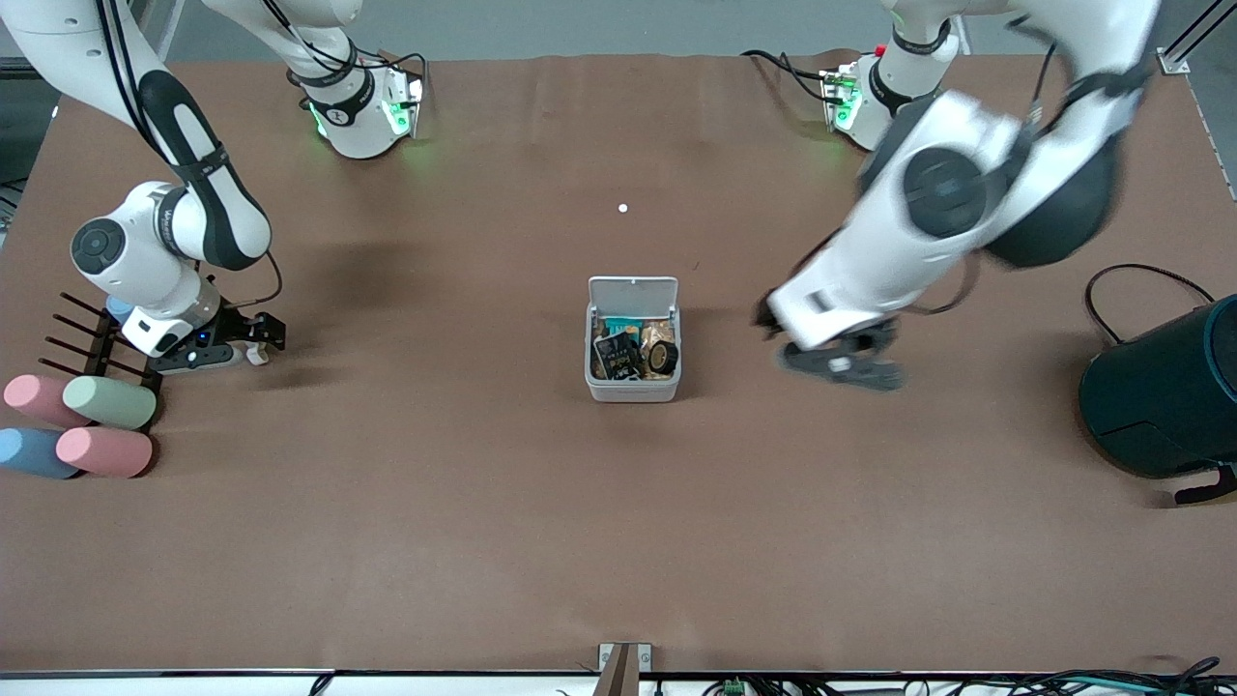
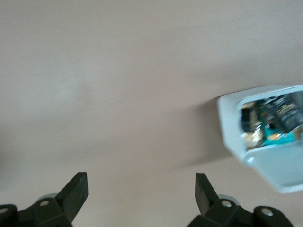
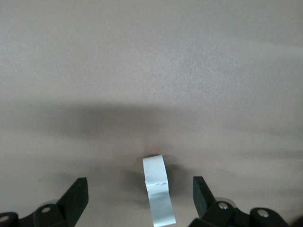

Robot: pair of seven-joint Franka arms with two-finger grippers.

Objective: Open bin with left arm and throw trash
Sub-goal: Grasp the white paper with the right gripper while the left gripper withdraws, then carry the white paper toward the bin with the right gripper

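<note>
The bin (image 1: 633, 391) stands mid-table with its white lid (image 1: 633, 290) swung up and open. Inside lie a black packet (image 1: 616, 356) and a dark tape-roll ring (image 1: 663, 358), with some teal and tan wrapping. My left gripper (image 1: 839, 365) is open and empty, high over the table beside the bin toward the left arm's end. The left wrist view shows it (image 2: 141, 184) and the open bin (image 2: 229, 123). My right gripper (image 1: 253, 340) is open near the right arm's end. A white scrap (image 3: 158, 196) stands on the table between its fingers, untouched, and also shows in the front view (image 1: 256, 356).
Several pastel cylinders (image 1: 77, 425) and a black pronged rack (image 1: 82, 338) sit by the right gripper. A large dark teal round container (image 1: 1165, 396) with a black cable stands at the left arm's end. A tiny white dot (image 1: 622, 208) lies farther from the camera than the bin.
</note>
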